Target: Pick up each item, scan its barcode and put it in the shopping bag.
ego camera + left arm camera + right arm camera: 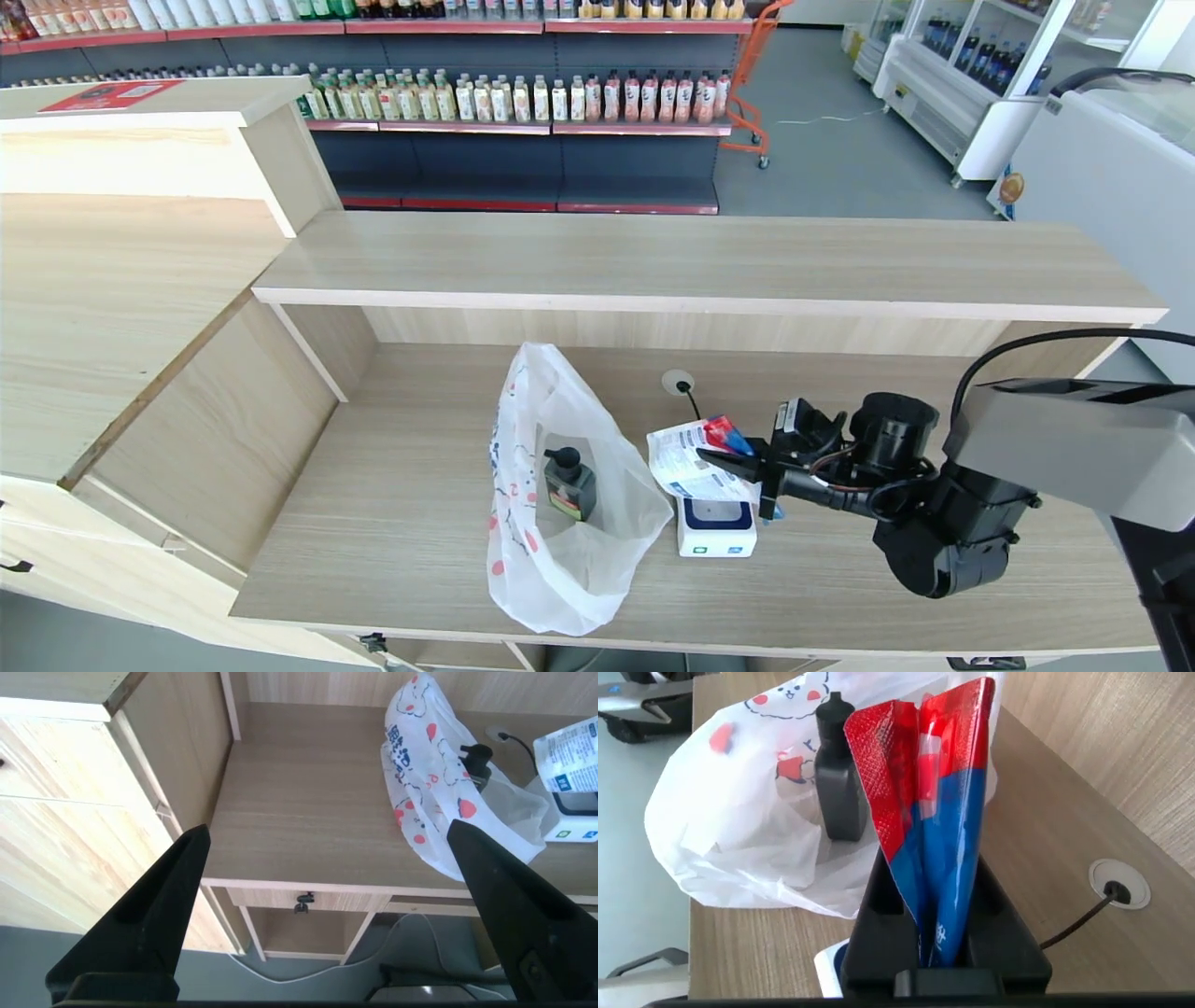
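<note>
A white plastic shopping bag (560, 523) with red prints stands open on the counter, a dark pump bottle (569, 482) upright inside it. Just to its right sits a small white scanner (716, 528). My right gripper (738, 461) hovers above the scanner, shut on a flat packet (686, 459) that is white with a red and blue end. In the right wrist view the packet (934, 831) stands pinched between the fingers (878, 891), with the bag (729, 812) and bottle (839, 775) beyond. My left gripper (322, 924) hangs open off the counter's front left corner, holding nothing.
A black cable runs from a round grommet (678, 382) in the counter toward the scanner. A raised shelf (709, 261) runs behind the work surface and a side wall (224, 439) closes the left. Bare counter (392, 504) lies left of the bag.
</note>
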Controlling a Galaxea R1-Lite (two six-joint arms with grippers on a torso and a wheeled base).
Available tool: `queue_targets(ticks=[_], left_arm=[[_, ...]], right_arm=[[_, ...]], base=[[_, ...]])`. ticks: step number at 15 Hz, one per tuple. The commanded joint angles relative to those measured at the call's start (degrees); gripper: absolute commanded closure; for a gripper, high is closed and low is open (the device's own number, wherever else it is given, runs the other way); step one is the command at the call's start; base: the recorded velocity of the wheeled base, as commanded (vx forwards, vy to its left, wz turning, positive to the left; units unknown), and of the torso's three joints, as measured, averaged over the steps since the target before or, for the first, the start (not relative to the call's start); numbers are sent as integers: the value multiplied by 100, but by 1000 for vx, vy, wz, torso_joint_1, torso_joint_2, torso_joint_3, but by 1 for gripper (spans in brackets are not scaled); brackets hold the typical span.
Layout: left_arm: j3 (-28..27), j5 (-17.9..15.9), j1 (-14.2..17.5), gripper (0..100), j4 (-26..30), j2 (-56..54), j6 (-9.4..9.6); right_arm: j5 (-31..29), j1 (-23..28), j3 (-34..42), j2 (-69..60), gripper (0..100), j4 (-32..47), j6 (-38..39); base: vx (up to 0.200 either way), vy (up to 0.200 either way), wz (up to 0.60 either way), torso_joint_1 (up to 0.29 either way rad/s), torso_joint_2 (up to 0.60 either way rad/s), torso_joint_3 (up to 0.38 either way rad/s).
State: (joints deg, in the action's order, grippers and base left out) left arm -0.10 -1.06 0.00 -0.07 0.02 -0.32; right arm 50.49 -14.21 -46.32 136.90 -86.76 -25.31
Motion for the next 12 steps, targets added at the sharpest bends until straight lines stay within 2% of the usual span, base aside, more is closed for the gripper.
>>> queue_targets(ticks=[1,12], left_arm=[[1,1,0,0,-1,-2,-3],[1,1,0,0,-1,-2,-3]], right_arm=[[-4,-29,-35,-32,100,10,0],[-22,-20,-17,-234,100,54,17]], base=[[0,0,0,0,0,0],[0,0,0,0,0,0]])
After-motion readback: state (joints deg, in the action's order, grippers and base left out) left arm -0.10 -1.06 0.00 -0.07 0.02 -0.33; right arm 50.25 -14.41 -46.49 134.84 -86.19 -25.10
